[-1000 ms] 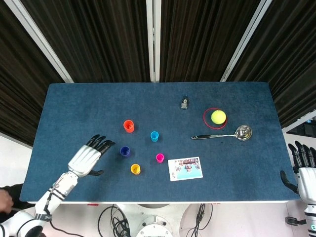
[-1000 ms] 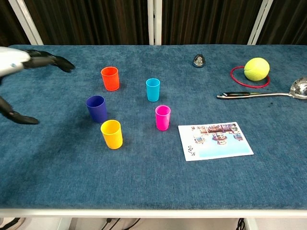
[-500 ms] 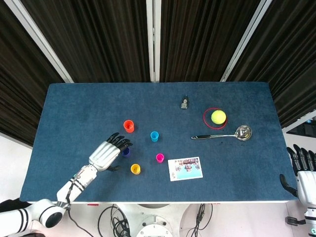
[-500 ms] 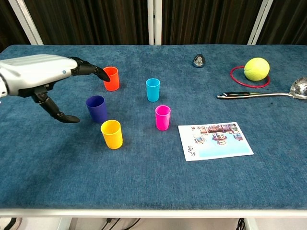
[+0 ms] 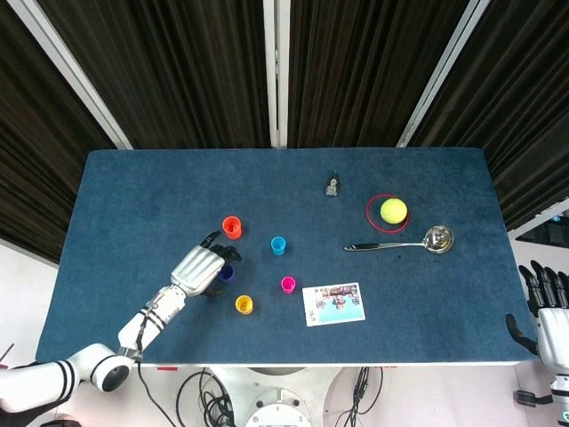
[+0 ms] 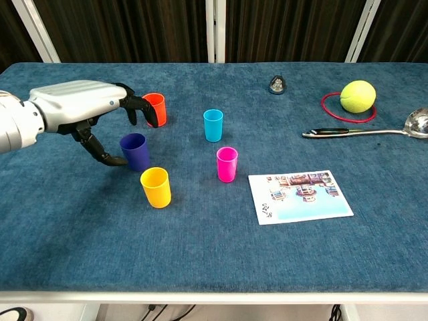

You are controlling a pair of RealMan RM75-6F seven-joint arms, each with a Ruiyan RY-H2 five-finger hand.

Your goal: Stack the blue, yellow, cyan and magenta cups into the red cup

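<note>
Blue is the cup (image 6: 134,151) now bracketed by the left robot hand (image 6: 87,110), which over the last second has been brought in from the left side of the desk (image 6: 200,254); thumb and fingers are curled around the cup's far and left sides, spread wide and holding nothing, though actual contact cannot be made out from either view. A first pick is judged to be starting, with nothing yet stacked. The red cup (image 6: 154,109) stands just beyond the fingertips, so it could be knocked on closing. The yellow cup (image 6: 156,186) sits just nearer, the cyan cup (image 6: 212,125) and magenta cup (image 6: 227,164) well to the right. Open room is left above for lifting. The right robot hand (image 5: 547,298) is parked off the right edge, fingers apart.
</note>
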